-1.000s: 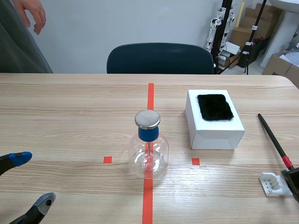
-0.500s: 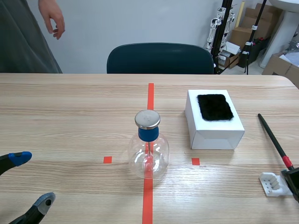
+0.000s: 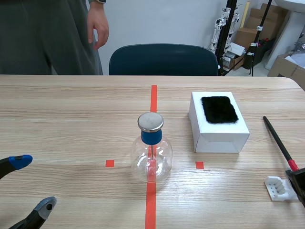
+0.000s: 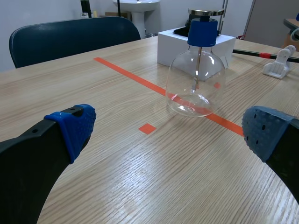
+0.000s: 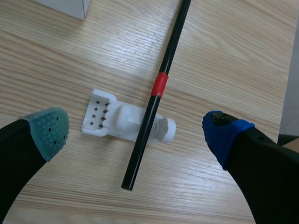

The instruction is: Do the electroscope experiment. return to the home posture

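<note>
The electroscope (image 3: pixel 151 149), a round glass flask with a blue stopper and a metal cap, stands on the orange centre line; it also shows ahead of my left gripper as the flask (image 4: pixel 196 79). A black rod (image 3: pixel 278 141) with a red band lies at the right, resting across a white holder (image 3: pixel 276 187). In the right wrist view the rod (image 5: pixel 159 86) lies over the holder (image 5: pixel 122 122) under my open right gripper (image 5: pixel 138 133). My left gripper (image 3: pixel 29 185) stands open at the near left edge, holding nothing.
A white box (image 3: pixel 218 123) with a black fur pad (image 3: pixel 218 109) on top stands right of the flask. A dark blue chair (image 3: pixel 163 60) is behind the table. A person (image 3: pixel 52 33) stands at the far left with one hand (image 3: pixel 97 24) hanging down.
The person at the far left has stepped to the right, and the hand has shifted rightward. My right gripper has just begun to move; my left arm and the objects on the table have stayed put.
</note>
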`<action>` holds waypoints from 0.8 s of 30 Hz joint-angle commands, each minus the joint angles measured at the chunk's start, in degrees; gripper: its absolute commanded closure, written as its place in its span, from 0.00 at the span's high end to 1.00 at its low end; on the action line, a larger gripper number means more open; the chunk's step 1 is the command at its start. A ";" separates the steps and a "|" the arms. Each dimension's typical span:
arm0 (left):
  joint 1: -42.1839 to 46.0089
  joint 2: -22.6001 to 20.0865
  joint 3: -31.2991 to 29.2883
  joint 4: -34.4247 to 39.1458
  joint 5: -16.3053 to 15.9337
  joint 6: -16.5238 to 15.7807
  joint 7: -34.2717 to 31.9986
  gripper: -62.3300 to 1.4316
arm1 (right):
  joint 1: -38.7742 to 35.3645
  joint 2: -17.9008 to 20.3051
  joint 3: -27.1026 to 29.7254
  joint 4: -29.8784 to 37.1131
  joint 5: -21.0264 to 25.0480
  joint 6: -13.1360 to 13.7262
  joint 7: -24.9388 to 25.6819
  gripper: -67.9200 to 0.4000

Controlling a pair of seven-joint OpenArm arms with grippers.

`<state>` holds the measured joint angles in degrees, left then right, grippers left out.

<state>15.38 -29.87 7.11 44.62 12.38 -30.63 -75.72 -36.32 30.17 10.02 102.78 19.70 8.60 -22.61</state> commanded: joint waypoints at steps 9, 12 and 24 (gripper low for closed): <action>-0.13 -1.07 -0.07 0.96 -0.57 -0.13 -2.60 1.00 | -10.95 0.79 2.10 6.32 -2.64 -0.20 17.84 0.86; 0.22 -2.47 -0.07 2.67 -0.52 -0.15 -2.10 1.00 | -13.97 1.14 2.10 6.58 -3.06 -0.17 25.55 0.86; 7.63 -12.41 -0.09 27.21 -14.47 1.95 18.21 1.00 | -21.33 5.09 2.08 6.58 -4.52 7.37 48.78 0.86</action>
<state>22.87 -41.89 7.11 70.65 -0.75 -29.30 -57.01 -58.17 34.96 11.53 108.71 14.52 15.81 25.56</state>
